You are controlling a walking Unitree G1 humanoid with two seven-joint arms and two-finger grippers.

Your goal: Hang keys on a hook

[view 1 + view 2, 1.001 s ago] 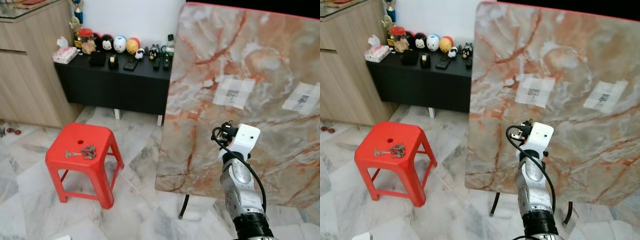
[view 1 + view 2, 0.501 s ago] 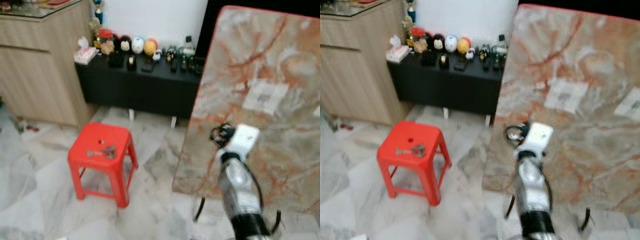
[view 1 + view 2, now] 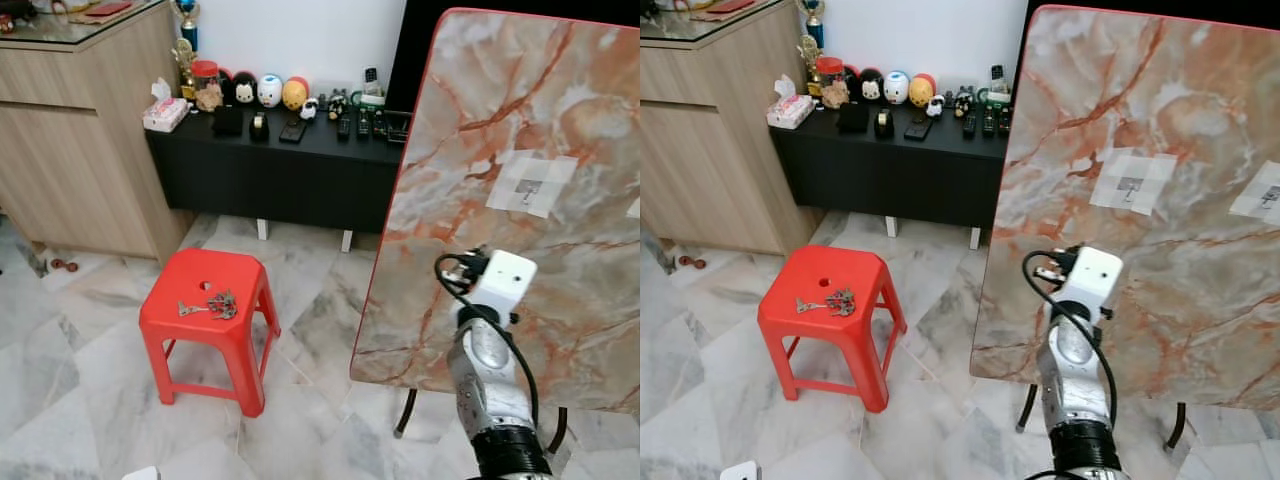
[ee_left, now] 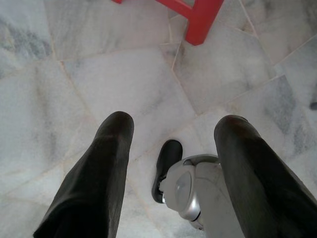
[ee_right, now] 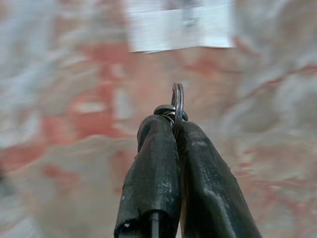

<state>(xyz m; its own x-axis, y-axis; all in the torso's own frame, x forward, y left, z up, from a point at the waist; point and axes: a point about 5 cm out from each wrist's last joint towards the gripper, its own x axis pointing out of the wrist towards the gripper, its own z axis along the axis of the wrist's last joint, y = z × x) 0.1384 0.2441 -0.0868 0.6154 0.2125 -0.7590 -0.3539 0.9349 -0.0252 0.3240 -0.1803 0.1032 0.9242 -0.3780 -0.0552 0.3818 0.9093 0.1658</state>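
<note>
Right wrist view: right end effector [image 5: 173, 131] pinching a key ring [image 5: 177, 106], fingers [image 5: 153, 163] pressed together on it, ring edge-on above the tips, aimed at a marble slab [image 3: 520, 130] standing upright and bearing a pale taped patch [image 5: 181, 25]. Something small and dark on that patch, possibly the hook, too blurred to confirm. From the head views: right arm [image 3: 490, 390] raised before the slab, white wrist housing level with its lower half, taped patches [image 3: 1130, 182] higher up the face. Another bunch of keys [image 3: 212, 304] lying on a red stool [image 3: 207, 310] well apart to the left, untouched. Behind, a dark counter [image 3: 290, 150] with figurines and remotes along the wall, a wooden cabinet [image 3: 70, 140] beside it. Left end effector [image 4: 173, 148] hanging idle, spread wide, pointing down at the marble floor [image 4: 74, 89], near a stool leg, with the robot's foot below. Progress, as a judgement: pickup done, ring in hand and carried near the slab; hanging not yet done. Remaining: raise and advance toward the patch, slip the ring over the hook, release. Ring held edge-on, so alignment with the hook likely the delicate part.
</note>
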